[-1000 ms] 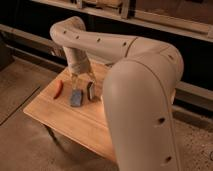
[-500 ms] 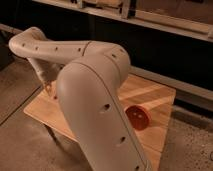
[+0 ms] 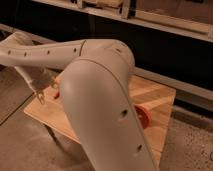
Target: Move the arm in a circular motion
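The arm (image 3: 97, 95) fills the foreground, rising from lower right to a bend above the table (image 3: 152, 95), then running left and turning down; the gripper (image 3: 45, 91) hangs at its end over the table's left corner; whether it is open or closed cannot be told. A red round item (image 3: 143, 116) lies on the table, partly hidden behind the arm

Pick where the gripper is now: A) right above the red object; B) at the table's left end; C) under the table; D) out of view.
B: the gripper sits at the left end of the wooden table, with the arm between it and the red object.
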Robot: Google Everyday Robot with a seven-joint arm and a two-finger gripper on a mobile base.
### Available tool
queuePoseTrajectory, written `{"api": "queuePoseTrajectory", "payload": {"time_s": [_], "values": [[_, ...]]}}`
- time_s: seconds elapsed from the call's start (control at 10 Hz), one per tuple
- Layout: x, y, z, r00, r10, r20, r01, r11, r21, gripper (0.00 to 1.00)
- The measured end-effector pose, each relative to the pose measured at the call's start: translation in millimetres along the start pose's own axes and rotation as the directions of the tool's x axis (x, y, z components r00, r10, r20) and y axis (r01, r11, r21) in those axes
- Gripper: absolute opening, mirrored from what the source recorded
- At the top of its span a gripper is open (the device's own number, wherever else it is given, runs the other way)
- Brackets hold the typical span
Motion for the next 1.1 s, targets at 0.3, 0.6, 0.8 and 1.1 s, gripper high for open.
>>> {"api": "queuePoseTrajectory", "payload": {"time_s": [0.3, 0.6, 0.8, 1.1], "values": [[53, -51, -2, 0.993, 0.113, 0.036, -0.113, 0.993, -0.019, 0.65], [109, -105, 2, 0.967, 0.249, 0.047, -0.247, 0.968, -0.032, 0.65], [119, -128, 7, 0.950, 0.310, 0.036, -0.308, 0.950, -0.049, 0.65], [100, -191, 23, 0.900, 0.436, -0.024, -0.437, 0.899, -0.041, 0.65]]}}
